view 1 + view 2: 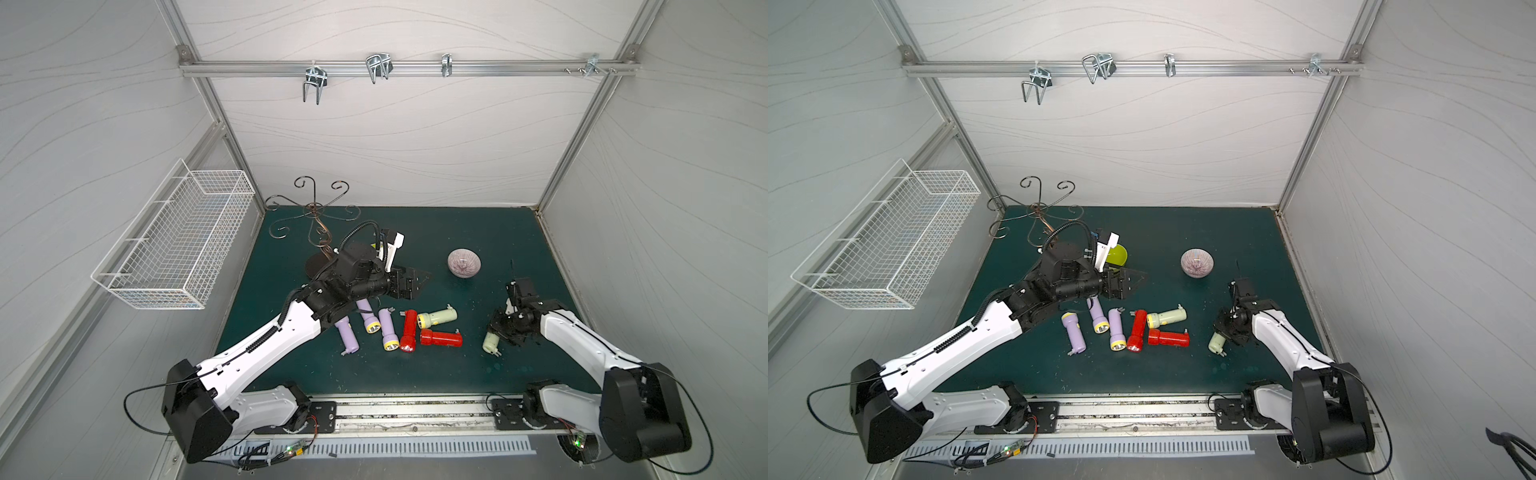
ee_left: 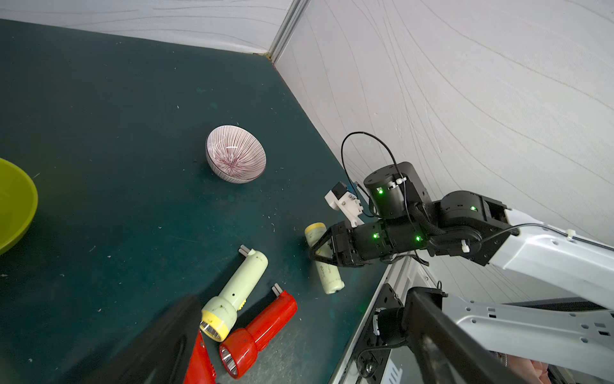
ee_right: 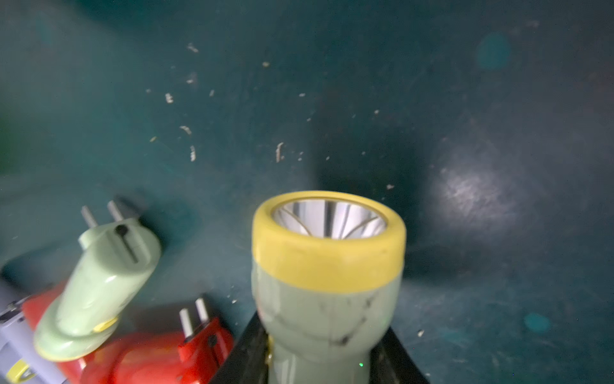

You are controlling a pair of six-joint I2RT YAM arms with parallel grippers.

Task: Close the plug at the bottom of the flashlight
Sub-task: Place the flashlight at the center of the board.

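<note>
Stock, near to far:
- pale green flashlight [image 1: 490, 341]: smooth plastic barrel, yellow rim, low at the table's [image 1: 415, 374] right side. The right pincer [image 1: 505, 328] is half closed round the barrel, which likely leaves the plug [image 1: 496, 352] free: two metal prongs, folded out, not yet shut
- loose row, lying flat on the dark green mat: lilac flashlights [image 1: 348, 336], red flashlights [image 1: 409, 330], loose green flashlight [image 1: 438, 318], prongs out where visible
- left pincer [image 1: 417, 280]: spread wide, empty, hovering past the row, probably free to press the plug
- striped bowl [image 1: 464, 262]: glossy, round
- scrolled wire stand [image 1: 318, 216]
</note>
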